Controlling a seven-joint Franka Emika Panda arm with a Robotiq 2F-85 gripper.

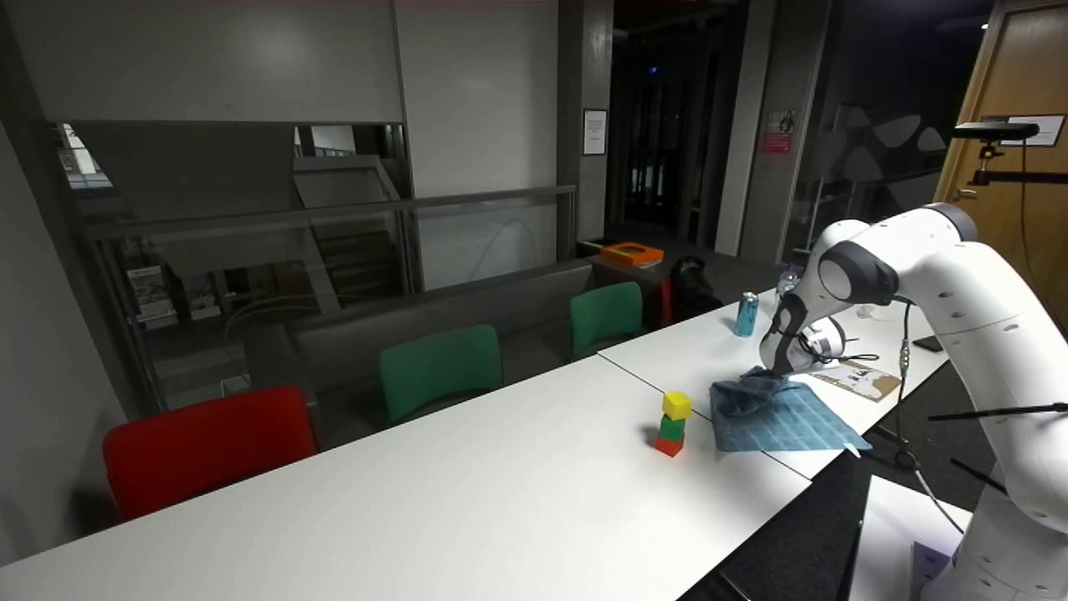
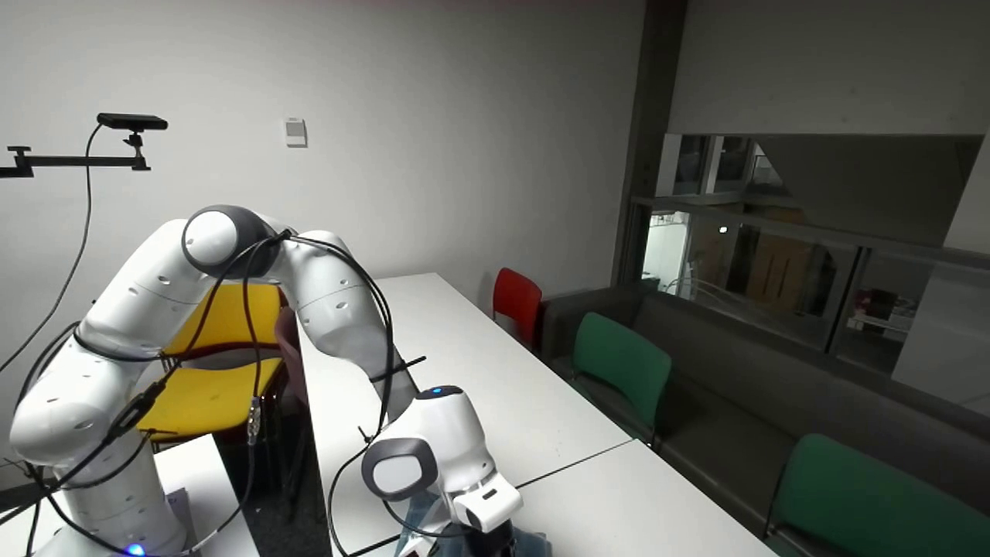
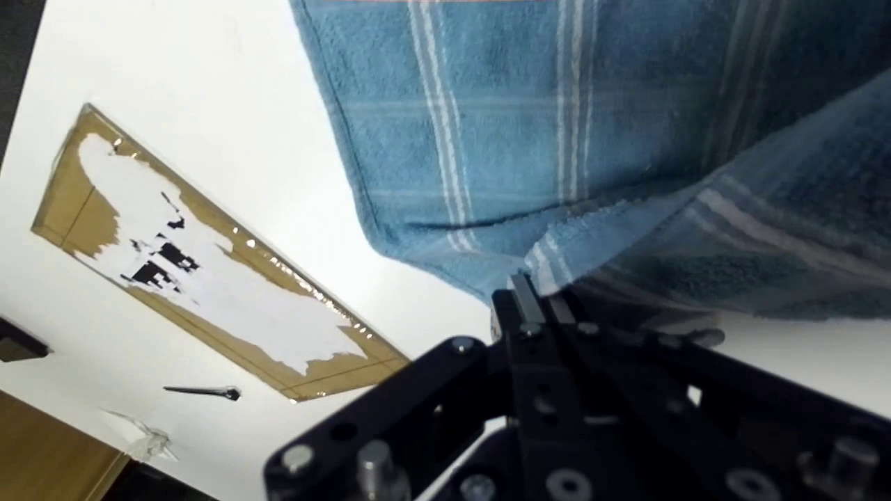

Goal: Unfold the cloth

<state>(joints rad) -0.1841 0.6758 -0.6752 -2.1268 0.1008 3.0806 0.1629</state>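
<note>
The blue cloth [image 1: 788,421] lies over the seam between two white tables, part of it spread flat and part bunched up under the wrist. In the wrist view its striped surface [image 3: 501,132] is flat at the top, while a loose fold rises on the right. My gripper [image 3: 541,292] is shut, and a striped edge of that fold is pinched between its fingers. Only a little blue of the cloth [image 2: 534,545] shows in an exterior view, beneath the dark gripper body. The fingertips are hidden in both exterior views.
A stack of yellow, green and red blocks [image 1: 672,427] stands close beside the cloth. Near the arm are a blue can [image 1: 747,315] and a clear bottle [image 1: 787,282]. Flat cardboard with torn white paper [image 3: 209,257] lies near the gripper, with a thin dark object [image 3: 202,392] beyond.
</note>
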